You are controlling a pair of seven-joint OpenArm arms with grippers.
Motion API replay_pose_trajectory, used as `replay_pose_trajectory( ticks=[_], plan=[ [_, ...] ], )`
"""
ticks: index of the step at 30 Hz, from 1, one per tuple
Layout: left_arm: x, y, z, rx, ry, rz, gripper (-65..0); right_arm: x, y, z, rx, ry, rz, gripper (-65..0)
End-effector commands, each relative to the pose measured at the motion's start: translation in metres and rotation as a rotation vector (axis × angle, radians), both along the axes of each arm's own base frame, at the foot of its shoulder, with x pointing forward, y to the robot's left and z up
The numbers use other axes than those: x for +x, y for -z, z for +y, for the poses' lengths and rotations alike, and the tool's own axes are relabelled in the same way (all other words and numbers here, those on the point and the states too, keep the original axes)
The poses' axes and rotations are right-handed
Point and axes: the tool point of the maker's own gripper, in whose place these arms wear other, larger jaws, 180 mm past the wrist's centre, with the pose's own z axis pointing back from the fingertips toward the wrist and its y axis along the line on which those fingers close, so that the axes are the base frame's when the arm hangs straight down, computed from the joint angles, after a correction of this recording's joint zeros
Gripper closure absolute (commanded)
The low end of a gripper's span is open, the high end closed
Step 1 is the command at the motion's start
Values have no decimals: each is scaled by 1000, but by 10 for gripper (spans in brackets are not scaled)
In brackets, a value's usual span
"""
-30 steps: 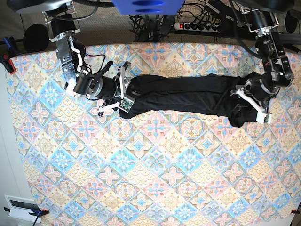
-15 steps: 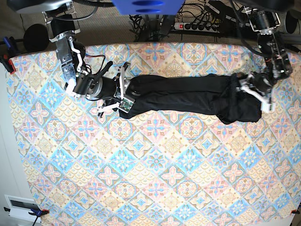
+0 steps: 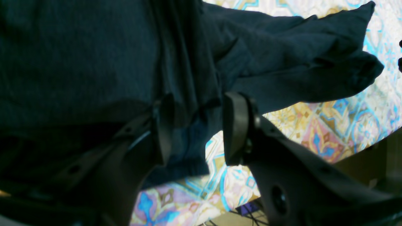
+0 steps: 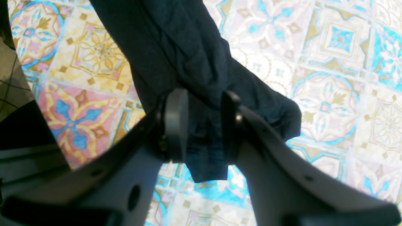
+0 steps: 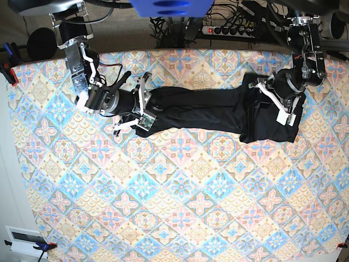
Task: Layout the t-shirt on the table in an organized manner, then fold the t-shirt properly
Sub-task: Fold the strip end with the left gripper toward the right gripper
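Note:
The black t-shirt (image 5: pixel 207 109) lies as a long narrow band across the far part of the table (image 5: pixel 180 191). My right gripper (image 5: pixel 143 107) sits at its left end, and the right wrist view shows that gripper (image 4: pixel 204 125) part open over the t-shirt (image 4: pixel 176 47). My left gripper (image 5: pixel 275 103) is over the band's right end, where the cloth is doubled back on itself. In the left wrist view the left gripper (image 3: pixel 198 128) is part open above the t-shirt (image 3: pixel 78 62), holding nothing.
A power strip (image 5: pixel 229 30) and cables lie behind the table's far edge. A black clamp (image 5: pixel 10 65) grips the left edge. A white box (image 5: pixel 24 240) sits on the floor at the lower left. Patterned cloth stretches toward the near edge.
My left gripper has moved toward the far edge and to the left, and its jaws have narrowed. The right arm has not moved.

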Motion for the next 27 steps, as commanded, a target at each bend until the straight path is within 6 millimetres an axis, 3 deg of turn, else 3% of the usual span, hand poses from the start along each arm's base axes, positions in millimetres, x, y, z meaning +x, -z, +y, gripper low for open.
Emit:
replay_pose_trajectory(
  ticks=[1, 3, 8, 11, 15, 20, 27],
  plan=[
    [5, -10, 6, 15, 4, -32, -232, 7, -13, 4, 34, -5, -38, -175],
    [8, -16, 21, 29, -28, -50, -232, 7, -13, 4, 34, -5, -38, -175],
    [19, -49, 88, 68, -247, -159, -232, 7, -13, 4, 35, -5, -37, -175],
    [28, -59, 105, 74, -311, -196, -232, 8, -13, 4, 35, -5, -39, -175],
    [35, -46, 117, 82, -350, -169, -232, 9, -6, -1, 29, 13, -19, -175],
    [37, -16, 125, 50, -405, -91, -232, 22, -3, -28, 27, 110, -8, -175],
    [35, 14, 95, 101, -270, 12, -232, 23, -4, -31, 24, 120, -11, -175]
  ],
)
